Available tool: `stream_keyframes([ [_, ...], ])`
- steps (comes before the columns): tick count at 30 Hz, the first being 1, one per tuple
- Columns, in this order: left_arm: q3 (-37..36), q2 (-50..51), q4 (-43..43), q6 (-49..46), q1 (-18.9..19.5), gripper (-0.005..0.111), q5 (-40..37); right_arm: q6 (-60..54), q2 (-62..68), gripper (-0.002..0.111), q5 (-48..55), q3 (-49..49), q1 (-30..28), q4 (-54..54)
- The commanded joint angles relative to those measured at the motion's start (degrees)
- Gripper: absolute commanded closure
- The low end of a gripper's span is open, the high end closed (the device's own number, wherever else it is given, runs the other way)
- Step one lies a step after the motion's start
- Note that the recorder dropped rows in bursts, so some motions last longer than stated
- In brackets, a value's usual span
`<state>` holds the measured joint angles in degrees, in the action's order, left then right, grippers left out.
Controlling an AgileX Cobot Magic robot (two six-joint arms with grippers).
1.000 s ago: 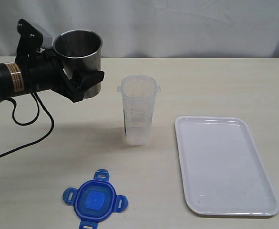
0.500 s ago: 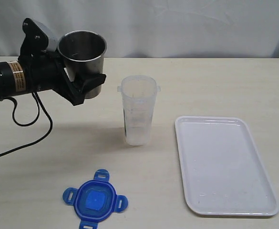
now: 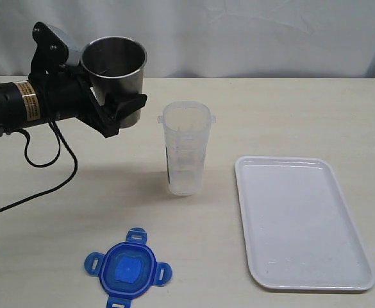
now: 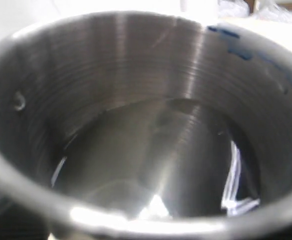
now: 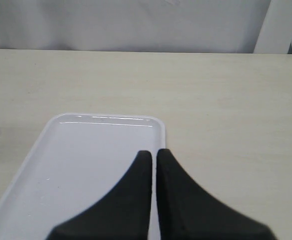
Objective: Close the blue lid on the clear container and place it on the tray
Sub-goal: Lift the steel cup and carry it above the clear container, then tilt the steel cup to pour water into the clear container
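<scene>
Your left gripper (image 3: 120,106) holds the steel cup (image 3: 113,67) up beside the open container (image 3: 186,157); a swing could topple it. Lid (image 3: 128,270) lies near the table's front edge. Right gripper (image 5: 153,155) closed, empty, short of the tray (image 3: 300,221).

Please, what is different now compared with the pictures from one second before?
The left gripper, holding the shiny steel cup, moved slightly up and towards the tall clear plastic container. The container, the bright blue lid and the flat white tray stayed in place.
</scene>
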<state>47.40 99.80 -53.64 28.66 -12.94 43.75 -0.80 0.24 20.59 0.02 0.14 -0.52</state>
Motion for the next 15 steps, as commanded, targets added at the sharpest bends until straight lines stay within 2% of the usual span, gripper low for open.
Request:
stream_keyframes([
  [1, 0.8, -0.4, 6.7, 1.0, -1.4, 0.107, 2.9, 0.0, -0.2, 0.104, -0.6, 0.0, -0.4, 0.1],
  [10, 2.0, 0.6, 11.2, -0.7, -5.0, 0.107, 1.8, 0.0, -0.2, 0.104, -0.6, 0.0, -0.4, 0.1],
  [15, 2.5, 2.5, 11.1, -1.4, -5.1, 0.107, 1.1, 0.0, -0.2, 0.104, -0.6, 0.0, -0.4, 0.1],
])
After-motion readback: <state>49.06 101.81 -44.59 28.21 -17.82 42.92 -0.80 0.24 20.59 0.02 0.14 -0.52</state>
